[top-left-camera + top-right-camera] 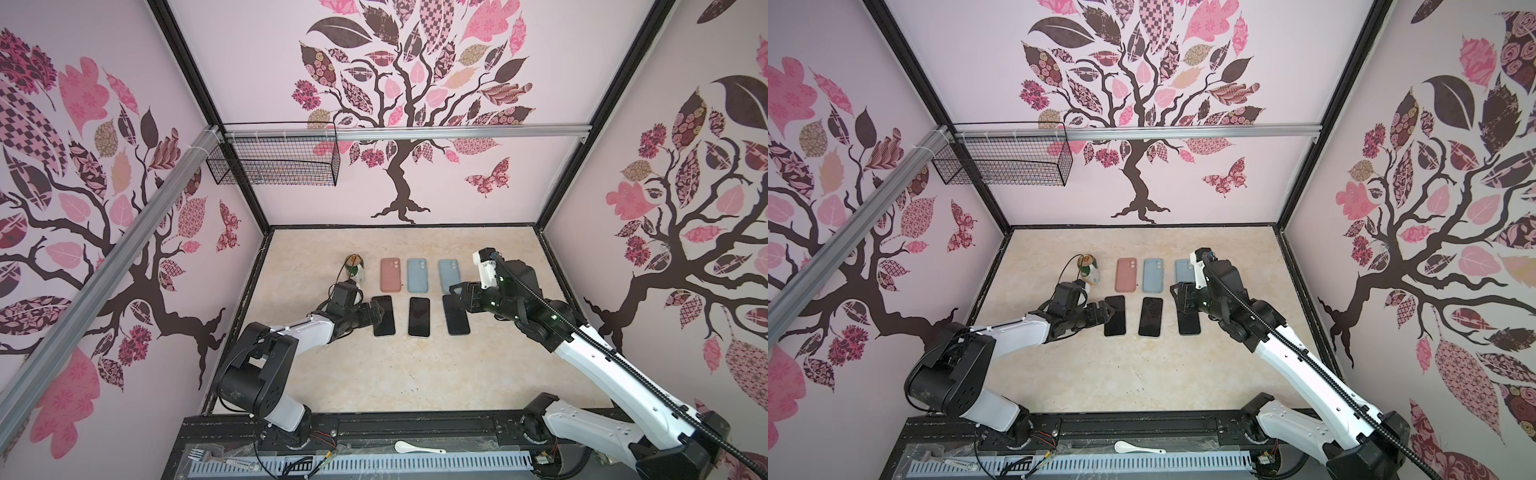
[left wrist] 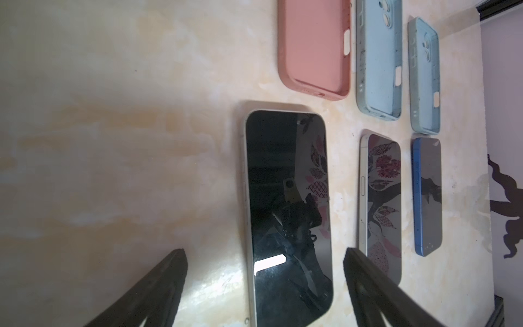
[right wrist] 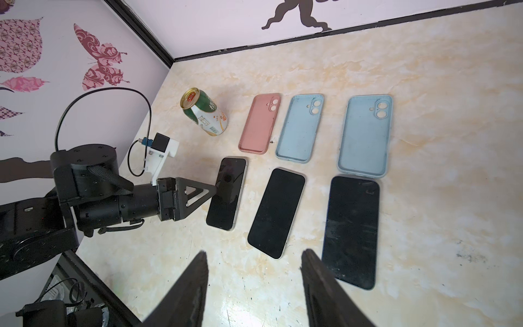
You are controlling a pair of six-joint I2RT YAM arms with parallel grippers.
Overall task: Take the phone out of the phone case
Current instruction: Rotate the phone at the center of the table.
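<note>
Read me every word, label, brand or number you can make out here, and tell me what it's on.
Nothing reads clearly enough to quote.
Drink can: large white characters on the green band, too blurred to read.
Drink can: fine-print panel on the white part, too small to read.
Pen: printing along the barrel, too small to read.
Phones and phone cases: no text visible.

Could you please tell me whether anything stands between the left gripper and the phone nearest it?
Nothing visible does. The left gripper, jaws open, hangs right at the leftmost phone; the can stands apart, beside the pink case.
</note>
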